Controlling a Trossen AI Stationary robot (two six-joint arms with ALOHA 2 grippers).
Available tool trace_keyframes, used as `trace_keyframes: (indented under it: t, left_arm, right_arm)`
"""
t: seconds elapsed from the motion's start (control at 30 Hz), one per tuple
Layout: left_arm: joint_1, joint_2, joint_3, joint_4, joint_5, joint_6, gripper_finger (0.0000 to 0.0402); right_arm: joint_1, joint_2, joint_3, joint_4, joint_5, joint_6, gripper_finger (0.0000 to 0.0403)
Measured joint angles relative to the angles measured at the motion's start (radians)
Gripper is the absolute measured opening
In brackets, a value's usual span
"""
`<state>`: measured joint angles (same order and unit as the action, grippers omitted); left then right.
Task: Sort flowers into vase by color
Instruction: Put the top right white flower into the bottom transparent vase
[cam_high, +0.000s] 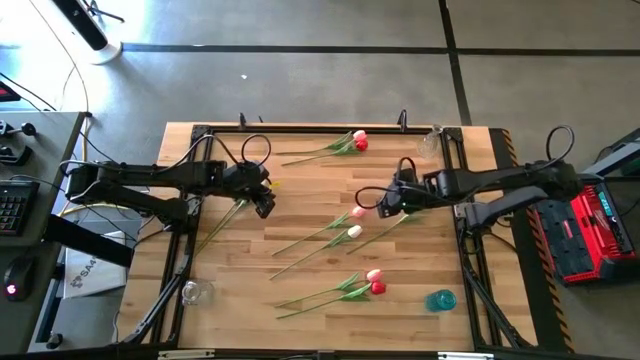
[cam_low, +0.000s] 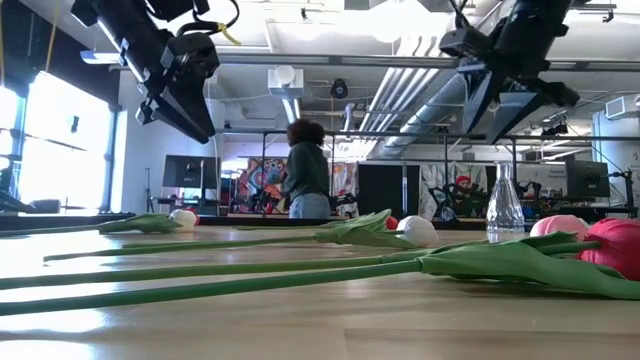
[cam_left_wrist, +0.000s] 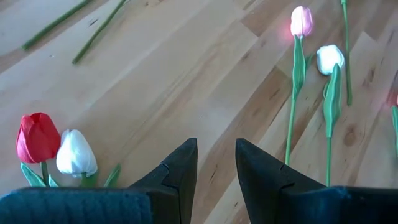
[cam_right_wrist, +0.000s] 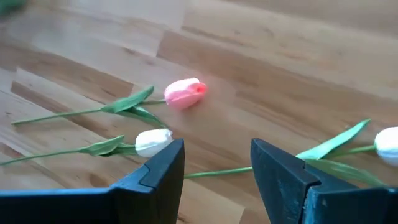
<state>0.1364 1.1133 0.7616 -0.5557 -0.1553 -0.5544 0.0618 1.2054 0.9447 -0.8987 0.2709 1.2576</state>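
Start at the bottom of the high view, the near edge of the worktop (cam_high: 300, 240). You can see a small clear vase (cam_high: 196, 292) at the lower left and a blue-green vase (cam_high: 441, 299) at the lower right. Just left of the blue-green one lie a red tulip (cam_high: 378, 288) and a pale pink tulip (cam_high: 373, 275), heads side by side and stems running down to the left. No flower is in any vase yet, so I think the sorting is only at its start. Go up to the middle of the frame. A white tulip (cam_high: 354, 232) and a pink tulip (cam_high: 357, 212) lie there. The right gripper (cam_high: 386, 203) hangs just right of the pink head. Its jaws are apart and hold nothing. In the right wrist view the same pink head (cam_right_wrist: 184, 93) lies a little beyond them and the white head (cam_right_wrist: 153, 142) sits by one jaw. The left gripper (cam_high: 264, 206) hangs at middle left, near two green stems (cam_high: 222, 225). Its jaws are apart too, and empty. At the top of the frame lie one more red and pale pair (cam_high: 358, 140) and a third clear vase (cam_high: 430, 142). I think the step now is picking a first flower. Next you need to lower the right jaws over one stem only, close, and carry it to a vase for that color.
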Motion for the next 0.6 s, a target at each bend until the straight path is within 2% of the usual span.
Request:
trace_keyframes:
  t: [0.3, 0.5, 0.6]
  left_arm:
    - [0.001, 0.000, 0.000, 0.038, 0.001, 0.009, 0.0099]
    - [0.001, 0.000, 0.000, 0.091, 0.019, 0.035, 0.0099]
    - [0.001, 0.000, 0.000, 0.089, 0.017, 0.035, 0.0099]
  right_arm:
    - [0.052, -0.141, 0.000, 0.028, 0.120, -0.043, 0.0174]
    - [0.059, -0.216, 0.000, 0.259, 0.123, -0.279, 0.0173]
    - [0.055, -0.244, 0.000, 0.291, 0.145, -0.341, 0.0164]
